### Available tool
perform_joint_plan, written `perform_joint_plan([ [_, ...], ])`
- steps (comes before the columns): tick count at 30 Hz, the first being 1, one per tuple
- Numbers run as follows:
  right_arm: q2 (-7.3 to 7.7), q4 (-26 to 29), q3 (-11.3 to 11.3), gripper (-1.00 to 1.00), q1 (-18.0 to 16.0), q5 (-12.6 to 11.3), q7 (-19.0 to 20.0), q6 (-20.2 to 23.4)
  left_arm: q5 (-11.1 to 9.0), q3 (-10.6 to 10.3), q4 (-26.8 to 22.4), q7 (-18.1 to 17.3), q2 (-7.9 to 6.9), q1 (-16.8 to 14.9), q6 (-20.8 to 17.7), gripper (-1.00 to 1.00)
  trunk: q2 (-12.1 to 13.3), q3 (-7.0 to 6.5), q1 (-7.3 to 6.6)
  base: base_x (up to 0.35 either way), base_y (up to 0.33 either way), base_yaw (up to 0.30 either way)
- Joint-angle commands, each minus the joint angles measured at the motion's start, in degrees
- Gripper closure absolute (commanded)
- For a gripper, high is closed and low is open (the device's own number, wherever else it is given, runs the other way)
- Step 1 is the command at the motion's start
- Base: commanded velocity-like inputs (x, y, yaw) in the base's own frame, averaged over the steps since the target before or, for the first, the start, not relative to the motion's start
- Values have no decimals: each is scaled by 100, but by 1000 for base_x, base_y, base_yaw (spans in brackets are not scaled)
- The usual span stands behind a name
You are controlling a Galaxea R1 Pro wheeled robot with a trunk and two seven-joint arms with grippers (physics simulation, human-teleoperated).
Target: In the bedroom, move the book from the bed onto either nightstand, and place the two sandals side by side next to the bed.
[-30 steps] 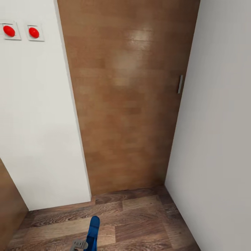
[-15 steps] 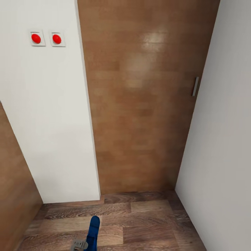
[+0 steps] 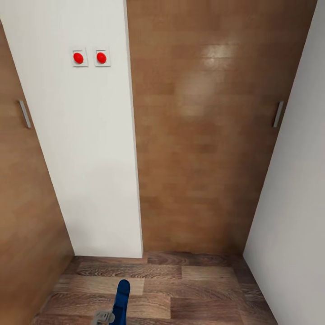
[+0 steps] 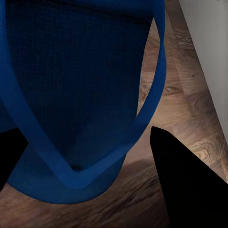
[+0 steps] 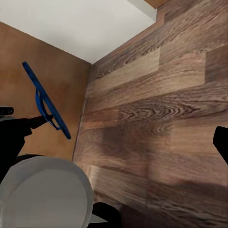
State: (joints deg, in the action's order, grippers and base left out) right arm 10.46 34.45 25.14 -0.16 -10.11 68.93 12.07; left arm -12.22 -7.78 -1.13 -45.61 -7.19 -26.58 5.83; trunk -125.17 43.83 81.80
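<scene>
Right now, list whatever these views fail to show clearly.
- Head view: the sandal runs off the bottom edge, so its lower end and the left jaws' grip are cut off.
- Left wrist view: the sandal is so close that its outline runs past the picture's edges.
- Right wrist view: a dark fingertip covers part of the sandal's strap.
- Head view: the red wall buttons are too small to read any marking.

One blue sandal point(image 3: 121, 300), two red buttons point(image 3: 78, 58) on a white wall point(image 3: 95, 158), two wooden doors point(image 3: 203, 135), each with one handle point(image 3: 278, 113), above one plank floor point(image 3: 180, 289).
</scene>
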Motion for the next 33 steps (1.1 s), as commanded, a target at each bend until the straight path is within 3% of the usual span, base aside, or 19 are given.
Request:
perform_joint_plan([
  [1,0,0,8,-100,-2,-26,19,61,-26,-48,8,9,4,-5,49,100,-3,0,-1,0,0,237],
  [26,0,0,8,-100,-2,-26,16,61,-26,-45,11,17,94,-5,49,100,-3,-110,-1,0,0,238],
  [33,-7,0,7,-100,-2,-26,16,60,-9,-47,8,17,94,200,55,100,-3,-138,-1,0,0,238],
])
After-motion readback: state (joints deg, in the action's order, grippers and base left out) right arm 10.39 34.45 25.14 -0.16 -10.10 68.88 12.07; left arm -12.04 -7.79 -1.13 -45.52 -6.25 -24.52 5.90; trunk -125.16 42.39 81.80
